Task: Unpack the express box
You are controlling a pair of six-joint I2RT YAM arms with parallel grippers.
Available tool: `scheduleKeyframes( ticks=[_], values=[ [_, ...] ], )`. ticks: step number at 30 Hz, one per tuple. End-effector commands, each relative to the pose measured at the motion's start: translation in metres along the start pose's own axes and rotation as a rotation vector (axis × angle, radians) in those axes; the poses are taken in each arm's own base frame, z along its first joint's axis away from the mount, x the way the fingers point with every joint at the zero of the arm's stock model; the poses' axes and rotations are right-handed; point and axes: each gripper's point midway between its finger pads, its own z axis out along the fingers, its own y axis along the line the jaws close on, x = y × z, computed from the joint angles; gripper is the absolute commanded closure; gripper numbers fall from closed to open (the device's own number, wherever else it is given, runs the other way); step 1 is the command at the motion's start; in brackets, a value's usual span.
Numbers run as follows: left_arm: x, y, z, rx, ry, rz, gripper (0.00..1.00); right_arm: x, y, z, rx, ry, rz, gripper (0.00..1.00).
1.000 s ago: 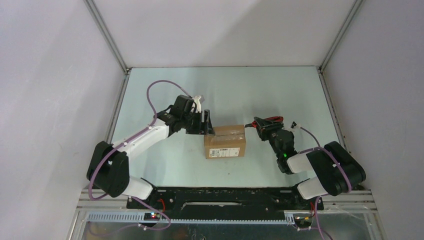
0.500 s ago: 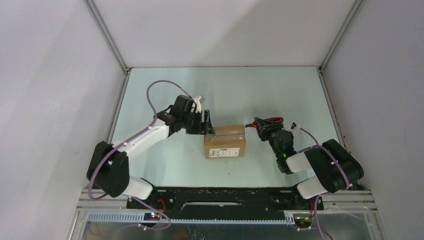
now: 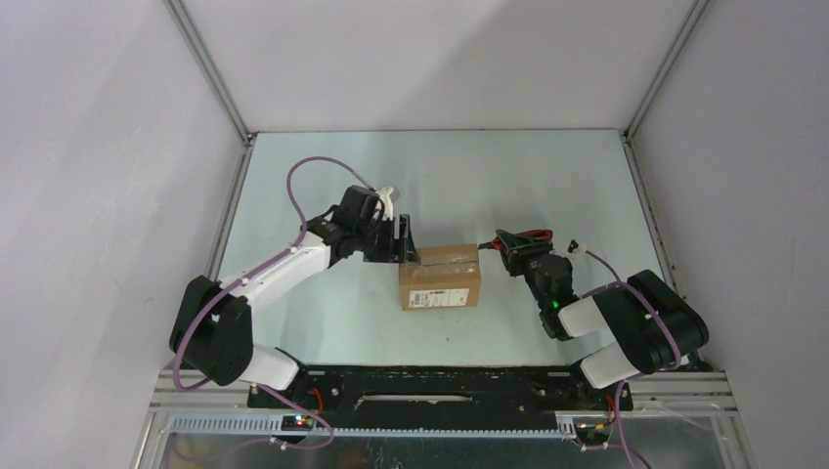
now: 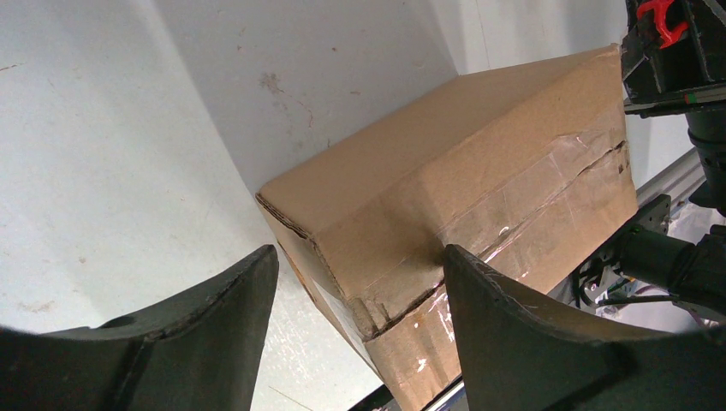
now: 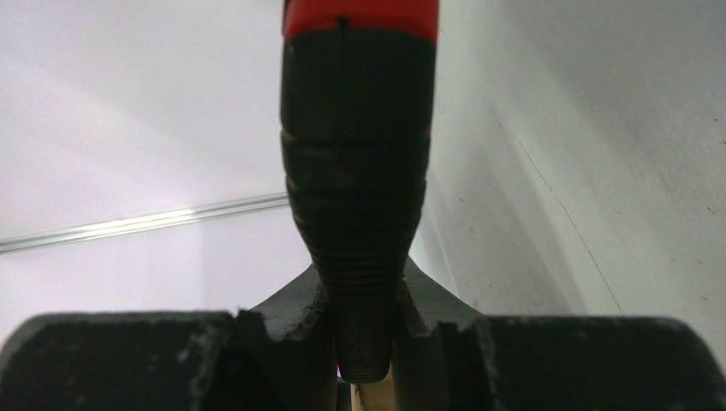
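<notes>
- The table [image 3: 323,176] has a pale, faintly green-white top; the left wrist view shows small scuffs and specks on it.
- Plain light-grey walls close it in on the left, the right and the far side. Metal frame posts [image 3: 210,70] run up from the two far corners.
- A black mounting rail [image 3: 440,383] crosses the near edge and carries both arm bases.
- The express box [image 3: 440,277] sits flat near the middle of the table, between the two grippers. Its white label faces the near edge and a clear-taped seam runs along its top.
- The box stands well apart from the far wall and from both side walls, with bare surface all round it; the broadest stretch lies beyond it towards the back.
- The left gripper [image 3: 403,241] is at the box's far left corner with its jaws spread wide. In the left wrist view that corner lies between the two fingers [image 4: 214,308]. One finger stands apart from the cardboard, and I cannot tell whether the other touches the taped top. It has hold of nothing.
- The right gripper [image 3: 510,249] is just off the box's right end, its jaws clamped tight on a red-and-black utility knife [image 5: 360,171]. The ribbed black handle is pinched between the fingers.
- A purple cable [image 3: 303,171] loops above the left arm, on the side towards the left wall.
- The right arm's elbow is near the right edge of the table.
</notes>
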Motion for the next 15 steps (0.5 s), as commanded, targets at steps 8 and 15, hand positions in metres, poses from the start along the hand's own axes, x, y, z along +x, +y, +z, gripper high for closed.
scheduleKeyframes(
  ticks=[8,15],
  values=[
    [0.0058,0.0085,0.0012,-0.031,0.005,-0.007,0.26,-0.0051,0.0043,-0.0028,-0.034,-0.021,0.018,1.0],
    [0.006,0.0084,0.0008,-0.031,0.006,-0.008,0.26,-0.0042,0.007,-0.0028,-0.05,-0.013,0.027,1.0]
  ],
)
